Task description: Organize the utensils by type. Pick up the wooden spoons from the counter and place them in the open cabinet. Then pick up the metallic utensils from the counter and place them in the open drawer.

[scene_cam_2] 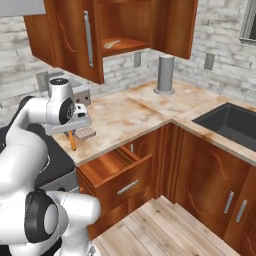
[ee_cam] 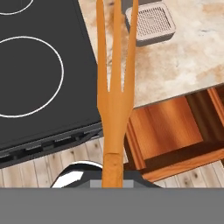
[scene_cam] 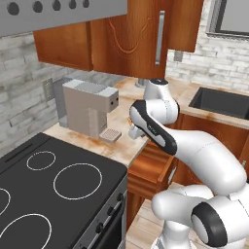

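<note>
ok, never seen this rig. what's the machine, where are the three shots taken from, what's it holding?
It's a rendered kitchen with a white robot arm on a mobile base. Two pictures come from cameras on the base, behind the arm to its left and right. The third looks along the gripper itself. Its jaws are shut on an orange fork, prongs pointing away, hanging above the counter edge by the stove. On the counter stand a coffee machine and a grey cylinder. Below it is an open drawer; the open cabinet above holds a pale utensil.
</note>
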Tool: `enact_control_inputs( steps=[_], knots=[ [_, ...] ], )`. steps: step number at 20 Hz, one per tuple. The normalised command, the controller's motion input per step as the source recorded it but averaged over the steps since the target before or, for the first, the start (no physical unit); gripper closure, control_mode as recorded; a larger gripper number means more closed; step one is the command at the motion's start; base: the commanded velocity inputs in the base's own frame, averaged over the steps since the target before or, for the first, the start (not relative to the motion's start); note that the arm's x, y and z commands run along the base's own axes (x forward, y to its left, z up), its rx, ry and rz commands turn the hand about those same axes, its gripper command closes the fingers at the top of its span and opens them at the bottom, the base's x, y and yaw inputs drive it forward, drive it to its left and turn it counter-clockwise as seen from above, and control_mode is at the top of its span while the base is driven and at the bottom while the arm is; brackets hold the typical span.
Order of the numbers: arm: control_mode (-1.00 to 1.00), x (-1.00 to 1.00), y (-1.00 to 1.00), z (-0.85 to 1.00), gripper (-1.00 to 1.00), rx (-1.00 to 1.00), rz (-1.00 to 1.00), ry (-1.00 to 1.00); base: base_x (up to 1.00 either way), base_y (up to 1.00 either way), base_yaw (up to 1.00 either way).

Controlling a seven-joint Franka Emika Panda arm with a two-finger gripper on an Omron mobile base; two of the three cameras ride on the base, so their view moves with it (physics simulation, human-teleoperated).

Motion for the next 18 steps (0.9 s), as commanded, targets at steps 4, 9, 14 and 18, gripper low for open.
enact_control_inputs(
  steps=[4, 9, 14, 18],
  knots=[
    [1.00, 0.00, 0.00, 0.00, 1.00, 0.00, 0.00, 0.00, 0.31, 0.21, -0.09],
    [1.00, 0.00, 0.00, 0.00, 1.00, 0.00, 0.00, 0.00, 0.08, 0.06, -0.02],
    [1.00, 0.00, 0.00, 0.00, 1.00, 0.00, 0.00, 0.00, 0.00, 0.00, 0.00],
    [1.00, 0.00, 0.00, 0.00, 1.00, 0.00, 0.00, 0.00, 0.00, 0.00, 0.00]
  ],
)
